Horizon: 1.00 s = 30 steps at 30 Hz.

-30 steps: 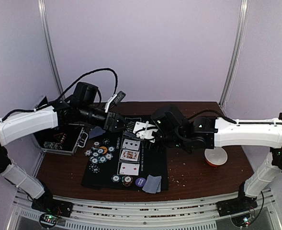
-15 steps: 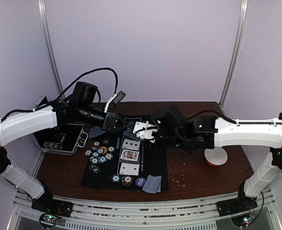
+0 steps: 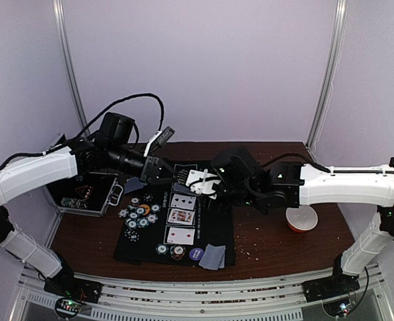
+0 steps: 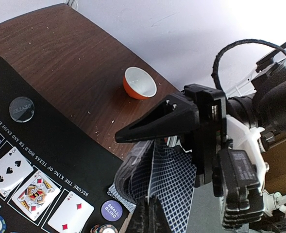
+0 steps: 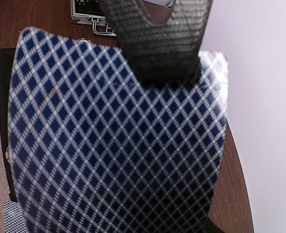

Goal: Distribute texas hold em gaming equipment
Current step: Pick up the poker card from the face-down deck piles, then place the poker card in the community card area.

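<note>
While the top view gives you the whole layout, only the wrist views settle the grips.

Largest first: the black mat (image 3: 146,249) lies mid-table. The metal case (image 3: 86,195) is beside its far left corner, and the bowl (image 3: 301,218) sits well apart on bare wood to the right. That bare strip between mat and bowl is your widest free room; both arms crowd the mat's far end.

Right wrist view: the held cards (image 5: 118,145) fill the frame with one finger across their top edge, so the right gripper (image 3: 191,179) is clamped on them. Left wrist view adds that they are a fanned stack. The left gripper (image 4: 150,217), fingers nearly together, sits at their lower edge; you cannot tell whether a card is pinched. That view alone shows the black-silver disc (image 4: 22,108) on the mat.

Three face-up cards (image 3: 181,217) run in a column mid-mat. Face-down cards (image 3: 213,256) lie at its near right corner, with the purple disc (image 3: 196,254) just beside them. Chips (image 3: 140,214) sit on the left half.

Versus one second ago: the left gripper has drifted slightly left; the layout is unchanged.
</note>
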Available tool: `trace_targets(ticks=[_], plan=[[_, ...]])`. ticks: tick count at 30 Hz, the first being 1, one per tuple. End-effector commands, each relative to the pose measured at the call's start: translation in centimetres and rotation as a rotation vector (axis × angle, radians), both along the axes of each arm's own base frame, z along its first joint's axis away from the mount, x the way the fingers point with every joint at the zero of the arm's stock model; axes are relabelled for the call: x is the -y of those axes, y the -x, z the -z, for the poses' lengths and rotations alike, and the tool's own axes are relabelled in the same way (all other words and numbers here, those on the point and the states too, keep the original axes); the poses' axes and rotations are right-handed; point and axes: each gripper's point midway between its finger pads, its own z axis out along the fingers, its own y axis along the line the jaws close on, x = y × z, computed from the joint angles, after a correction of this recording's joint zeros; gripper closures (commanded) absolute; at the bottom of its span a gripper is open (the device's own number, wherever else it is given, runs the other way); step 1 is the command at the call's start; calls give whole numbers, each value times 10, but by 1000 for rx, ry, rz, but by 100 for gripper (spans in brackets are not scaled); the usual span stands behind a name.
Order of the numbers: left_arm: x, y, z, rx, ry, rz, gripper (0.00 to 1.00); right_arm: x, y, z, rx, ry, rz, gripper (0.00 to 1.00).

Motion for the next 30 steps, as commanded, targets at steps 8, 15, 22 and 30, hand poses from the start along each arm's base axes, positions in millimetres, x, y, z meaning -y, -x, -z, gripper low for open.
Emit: trace_targets(ticks=[8, 15, 22, 30], plan=[[-10, -2, -32, 88, 46, -6, 100, 13, -6, -9, 25, -21, 45, 55], [-28, -14, -57, 95, 138, -30, 100, 20, -9, -6, 22, -16, 63, 55], [-58, -40, -66, 98, 170, -109, 100, 23, -9, -5, 19, -15, 68, 55], [-77, -147, -41, 165, 58, -339, 100, 20, -10, -8, 24, -20, 59, 55]])
